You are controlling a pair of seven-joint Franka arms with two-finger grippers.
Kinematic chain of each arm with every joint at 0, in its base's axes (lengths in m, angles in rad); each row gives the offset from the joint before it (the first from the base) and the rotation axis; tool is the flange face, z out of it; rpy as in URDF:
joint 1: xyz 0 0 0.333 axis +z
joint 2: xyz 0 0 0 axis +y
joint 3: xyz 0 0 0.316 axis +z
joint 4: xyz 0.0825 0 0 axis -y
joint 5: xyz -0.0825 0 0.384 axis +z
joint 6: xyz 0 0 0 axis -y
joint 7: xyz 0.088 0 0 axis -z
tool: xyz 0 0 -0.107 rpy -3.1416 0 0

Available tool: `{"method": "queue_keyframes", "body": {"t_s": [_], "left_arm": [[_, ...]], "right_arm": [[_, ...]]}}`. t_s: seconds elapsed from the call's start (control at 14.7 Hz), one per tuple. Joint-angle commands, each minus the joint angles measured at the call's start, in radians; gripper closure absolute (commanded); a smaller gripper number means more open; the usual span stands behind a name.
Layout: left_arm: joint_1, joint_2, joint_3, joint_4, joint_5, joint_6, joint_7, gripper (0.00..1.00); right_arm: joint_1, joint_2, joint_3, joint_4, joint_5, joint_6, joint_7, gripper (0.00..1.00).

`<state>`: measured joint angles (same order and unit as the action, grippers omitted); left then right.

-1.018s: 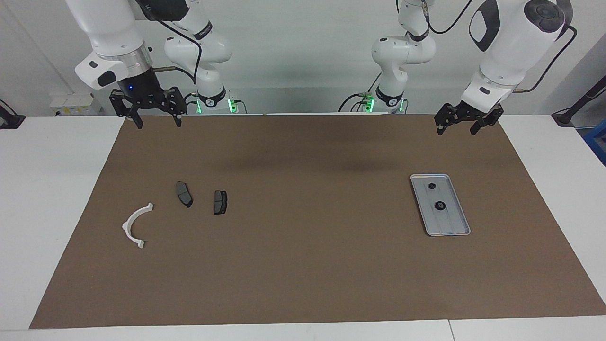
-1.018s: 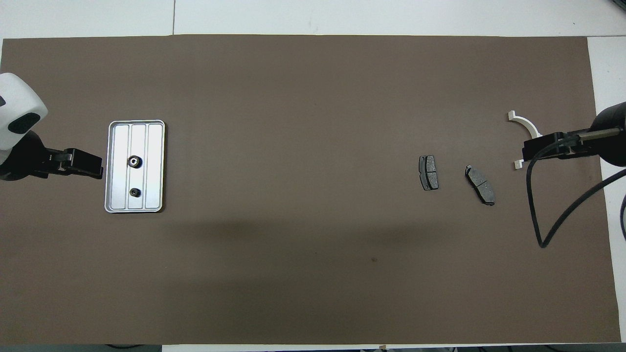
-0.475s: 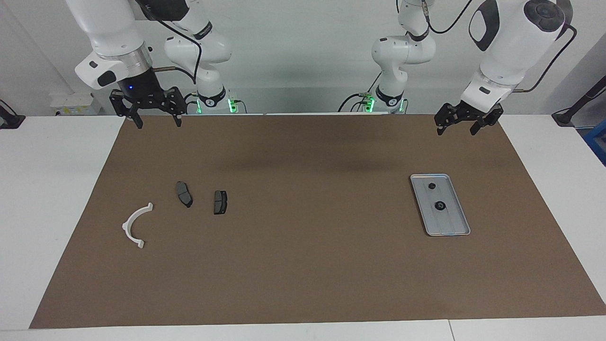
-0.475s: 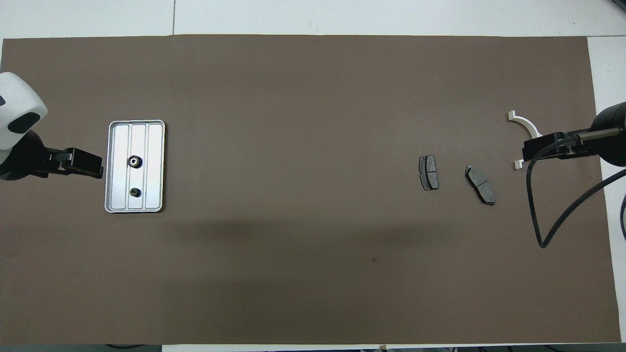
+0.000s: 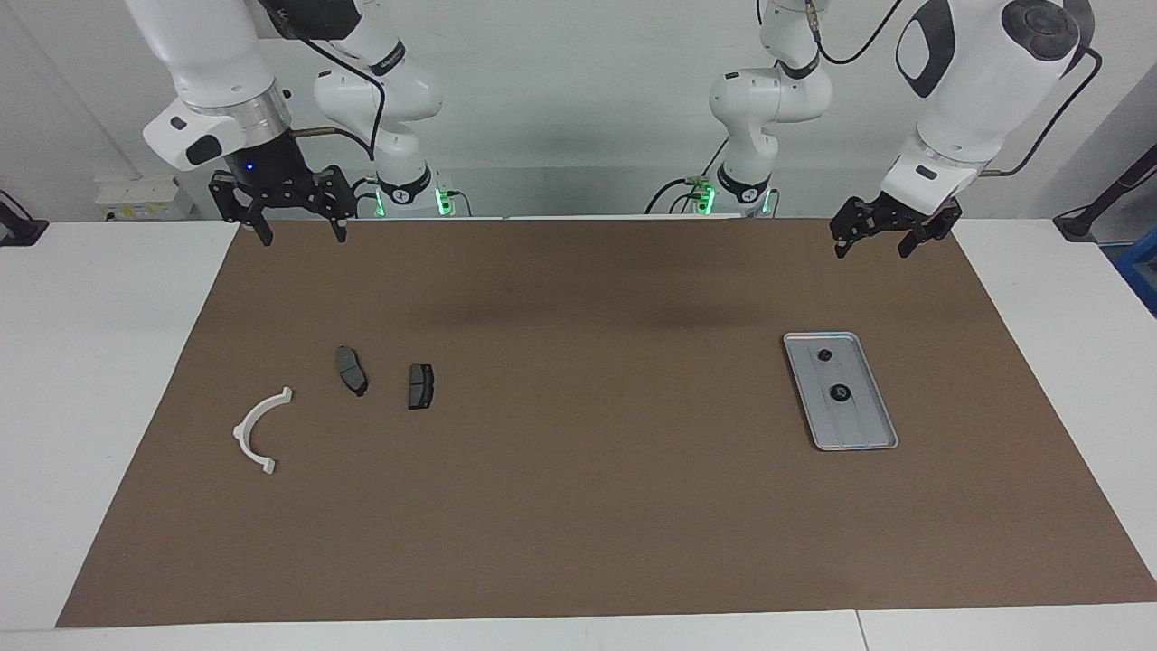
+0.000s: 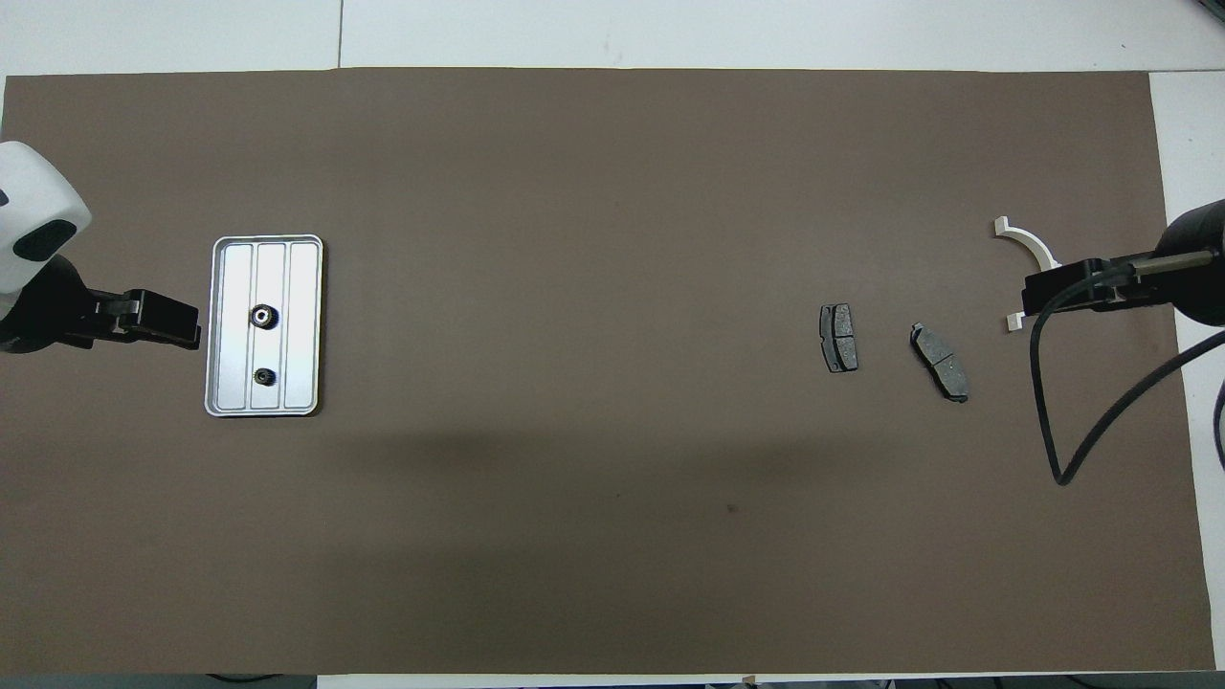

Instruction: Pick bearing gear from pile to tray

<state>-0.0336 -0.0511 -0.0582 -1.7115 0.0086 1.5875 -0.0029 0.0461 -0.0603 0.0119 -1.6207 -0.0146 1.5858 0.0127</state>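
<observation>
The silver ribbed tray [image 5: 865,430] [image 6: 302,287] lies toward the left arm's end of the brown mat. Two small black round gears [image 5: 840,392] [image 6: 262,316] lie in it, one nearer to the robots [image 5: 824,355] [image 6: 262,377]. The pile lies toward the right arm's end: a white plastic arc [image 5: 256,430] [image 6: 1030,243] and two dark brake pads [image 5: 351,371] [image 5: 420,386] [image 6: 838,338] [image 6: 941,363]. My left gripper [image 5: 870,250] [image 6: 188,324] hangs open and empty over the mat beside the tray. My right gripper [image 5: 301,237] [image 6: 1035,292] hangs open and empty, partly covering the arc in the overhead view.
The brown mat [image 5: 578,506] covers most of the white table [image 5: 90,362]. A black cable [image 6: 1072,431] loops down from the right arm over the mat's end.
</observation>
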Motion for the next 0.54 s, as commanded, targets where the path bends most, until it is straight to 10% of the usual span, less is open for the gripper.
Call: {"method": "queue_keyframes", "body": {"t_s": [0.0,0.47], "left_arm": [[-0.003,-0.012,0.008,0.006,-0.012,-0.014,0.001,0.00],[-0.003,-0.012,0.008,0.006,-0.012,-0.004,0.001,0.00]], "right_arm": [[-0.003,-0.007,0.002,0.001,0.021,-0.004,0.012,0.00],[-0.006,-0.009,0.002,0.001,0.021,-0.004,0.010,0.00]]}}
